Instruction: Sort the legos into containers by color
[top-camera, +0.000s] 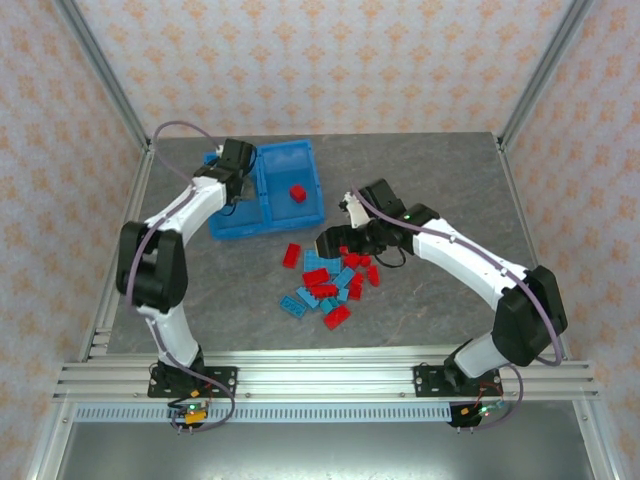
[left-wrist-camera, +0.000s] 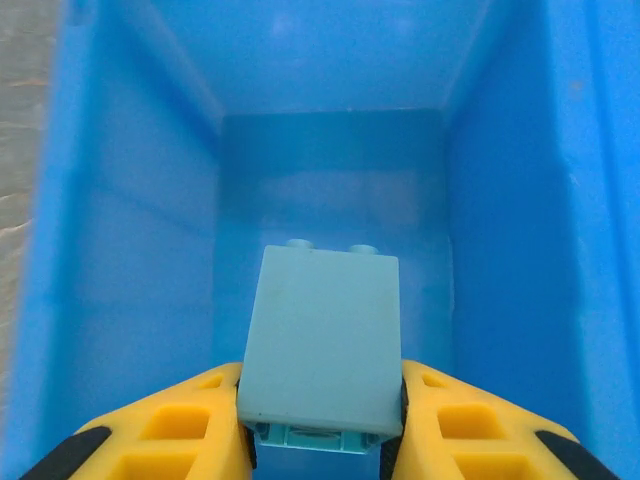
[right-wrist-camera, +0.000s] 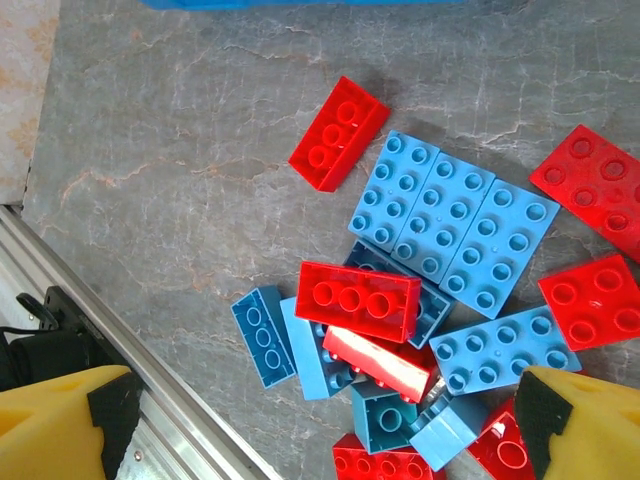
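From above, the bin (top-camera: 262, 228) sits at the far left of the grey surface (top-camera: 430, 160); the left claw (top-camera: 232, 185) reaches down into its left compartment; a red brick (top-camera: 297, 193) lies alone in the right compartment; a pile (top-camera: 335, 285) of red and blue bricks lies on the surface, near and right of the bin; the right claw (top-camera: 337, 243) hangs over the pile's far edge.

At the left wrist, the left claw (left-wrist-camera: 322, 435) pinches a teal brick (left-wrist-camera: 322, 335) between yellow fingers (left-wrist-camera: 170, 430), studs pointing away; the bin (left-wrist-camera: 120, 250) walls rise on every side, and the brick hangs clear of the floor.

At the right wrist, the right claw (right-wrist-camera: 320, 430) is spread wide, its fingers (right-wrist-camera: 55, 425) at the bottom corners; the pile (right-wrist-camera: 400, 320) lies below and between them; a stray brick (right-wrist-camera: 338, 132), red, lies just left of three blue bricks (right-wrist-camera: 450, 220) packed side by side; a rail (right-wrist-camera: 150, 390) crosses the lower left.
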